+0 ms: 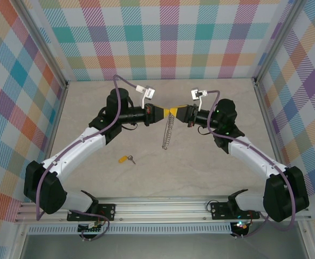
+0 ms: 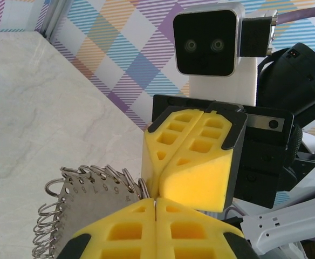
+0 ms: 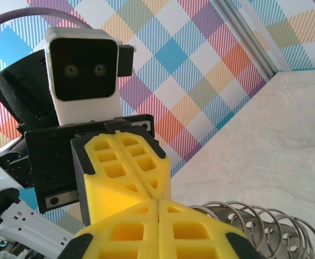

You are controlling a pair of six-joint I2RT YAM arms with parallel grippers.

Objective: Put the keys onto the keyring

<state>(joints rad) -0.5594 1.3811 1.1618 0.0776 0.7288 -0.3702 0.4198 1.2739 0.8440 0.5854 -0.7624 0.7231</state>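
Note:
My two yellow-tipped grippers meet tip to tip above the middle of the table, the left gripper point(image 1: 166, 112) and the right gripper point(image 1: 175, 111). Both have their jaws pressed together on the top end of the keyring point(image 1: 167, 135), which hangs down between them. Close up, the keyring point(image 2: 87, 194) is a grey numbered metal strip carrying several wire rings. It runs into the seam of the left gripper point(image 2: 156, 200), and its rings point(image 3: 254, 226) lie beside the right gripper point(image 3: 158, 200). The key point(image 1: 127, 158), yellow-headed with a short dark blade, lies flat on the table in front of the left arm.
The pale marbled tabletop point(image 1: 200, 167) is walled by checked panels on three sides. Aluminium posts point(image 1: 265, 102) stand at the back corners. The arm bases sit on a rail point(image 1: 157, 208) along the near edge.

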